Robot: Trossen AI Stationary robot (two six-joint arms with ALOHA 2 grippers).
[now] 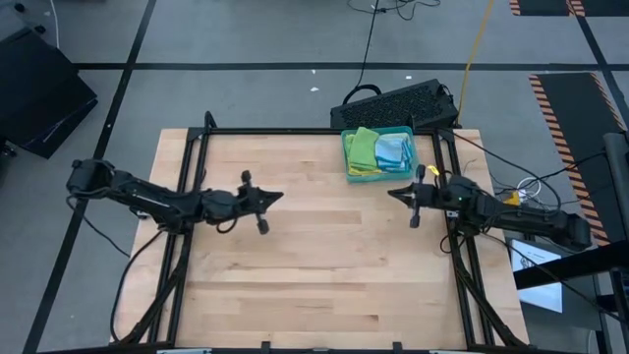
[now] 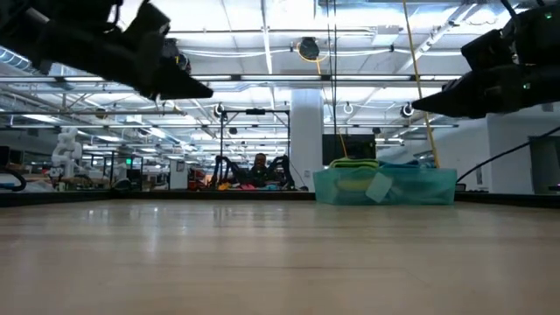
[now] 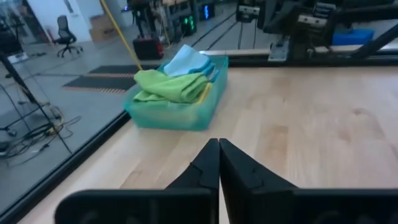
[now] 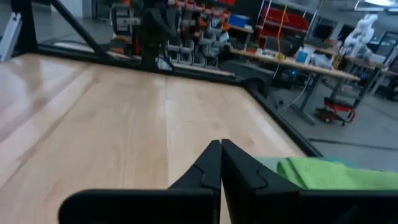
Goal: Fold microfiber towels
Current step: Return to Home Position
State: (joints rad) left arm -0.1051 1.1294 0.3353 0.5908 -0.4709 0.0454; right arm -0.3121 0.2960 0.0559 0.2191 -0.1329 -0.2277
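Observation:
The microfiber towels (image 1: 378, 150), green, yellow and light blue, lie piled in a teal plastic tray (image 1: 346, 147) at the table's far right; the pile (image 3: 171, 84) also shows in the left wrist view. A green towel (image 4: 329, 171) appears in the right wrist view. My left gripper (image 1: 281, 197) hovers shut above the table's left middle, pointing right (image 3: 219, 149). My right gripper (image 1: 390, 193) hovers shut at the right, just near of the tray, pointing left (image 4: 221, 149). Both are clear of the table in the low view, the left gripper (image 2: 206, 90) and the right gripper (image 2: 416, 107).
A black case with a handle lies just beyond the table's far edge behind the tray. A dark frame (image 1: 324, 130) runs along the table's edges. Bare wooden tabletop (image 1: 324, 256) spreads between and in front of the two grippers.

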